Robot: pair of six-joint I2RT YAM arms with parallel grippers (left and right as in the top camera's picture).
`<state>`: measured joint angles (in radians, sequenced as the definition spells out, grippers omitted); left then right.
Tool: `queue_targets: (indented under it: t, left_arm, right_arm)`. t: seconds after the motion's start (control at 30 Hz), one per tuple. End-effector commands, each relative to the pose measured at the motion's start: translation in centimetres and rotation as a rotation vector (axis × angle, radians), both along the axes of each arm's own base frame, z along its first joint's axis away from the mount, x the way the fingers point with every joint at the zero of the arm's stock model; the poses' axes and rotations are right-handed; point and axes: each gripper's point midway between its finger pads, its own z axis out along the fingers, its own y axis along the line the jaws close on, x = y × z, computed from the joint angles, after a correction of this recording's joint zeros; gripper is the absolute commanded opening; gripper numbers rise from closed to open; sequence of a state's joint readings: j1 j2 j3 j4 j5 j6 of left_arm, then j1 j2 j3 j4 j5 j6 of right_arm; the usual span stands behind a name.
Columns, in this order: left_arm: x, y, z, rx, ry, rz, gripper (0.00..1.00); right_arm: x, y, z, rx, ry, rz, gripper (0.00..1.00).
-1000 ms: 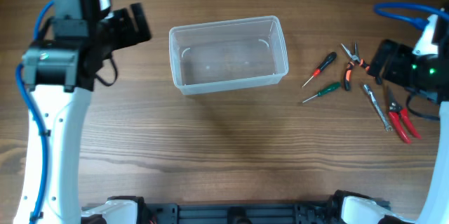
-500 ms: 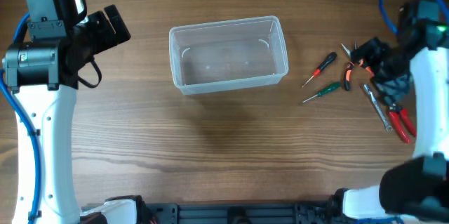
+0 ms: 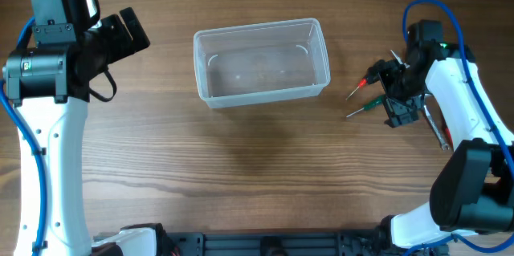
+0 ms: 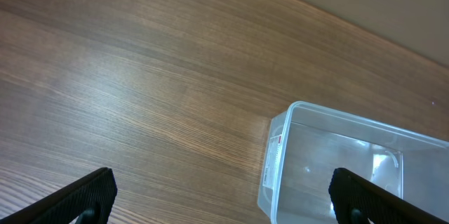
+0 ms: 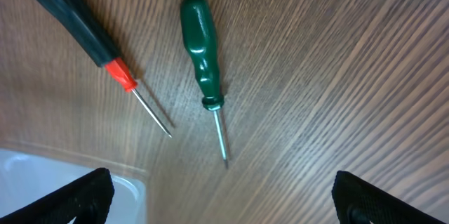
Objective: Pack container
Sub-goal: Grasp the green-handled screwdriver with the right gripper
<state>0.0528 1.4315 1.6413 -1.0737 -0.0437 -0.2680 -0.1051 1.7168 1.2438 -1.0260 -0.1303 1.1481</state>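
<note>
Clear container [image 3: 261, 62] at upper centre of the overhead frame on the wooden table [image 3: 241, 176], left gripper [image 3: 132, 33] spread wide at upper left, well apart from it, right gripper [image 3: 391, 95] likewise wide at right, above green screwdriver [image 5: 203, 62] and red-and-black screwdriver [image 5: 77, 24].

— What do we make of the container [image 3: 261, 63]?
— We see a clear, colourless plastic tub, rectangular, with rounded corners and a rimmed edge. It stands upright, mouth up, on the wooden table [image 3: 241, 152].
— And where do we place it?
— Toward the far middle, its long side running left to right, turned slightly. Inside we see only its bare floor.
</note>
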Motion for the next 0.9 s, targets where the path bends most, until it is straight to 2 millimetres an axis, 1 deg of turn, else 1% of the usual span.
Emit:
queue_targets:
  t: [0.0, 0.07, 0.13, 0.33, 0.6, 0.77, 0.87]
  left_arm:
    - [0.1, 0.2, -0.1, -0.007, 0.005, 0.011, 1.00]
    - [0.1, 0.2, -0.1, -0.007, 0.004, 0.011, 1.00]
    - [0.1, 0.2, -0.1, -0.007, 0.004, 0.011, 1.00]
    - [0.1, 0.2, -0.1, -0.007, 0.004, 0.011, 1.00]
    - [0.0, 0.2, -0.2, -0.007, 0.006, 0.011, 1.00]
    - [-0.1, 0.2, -0.2, -0.007, 0.011, 0.011, 1.00]
    - [-0.1, 0.1, -0.2, -0.007, 0.011, 0.011, 1.00]
  right_arm:
    - [0.2, -0.5, -0.4, -0.034, 0.003, -0.085, 1.00]
    - [0.7, -0.6, -0.6, -0.037, -0.008, -0.088, 1.00]
    - [0.7, -0.7, -1.1, -0.045, 0.005, -0.090, 1.00]
    - [0.5, -0.9, -3.9, -0.053, 0.076, -0.077, 1.00]
    - [1.6, -1.0, -6.2, -0.052, 0.080, -0.079, 1.00]
    - [1.2, -1.0, -8.0, -0.049, 0.125, -0.078, 1.00]
    - [1.1, -1.0, -8.5, -0.048, 0.140, -0.080, 1.00]
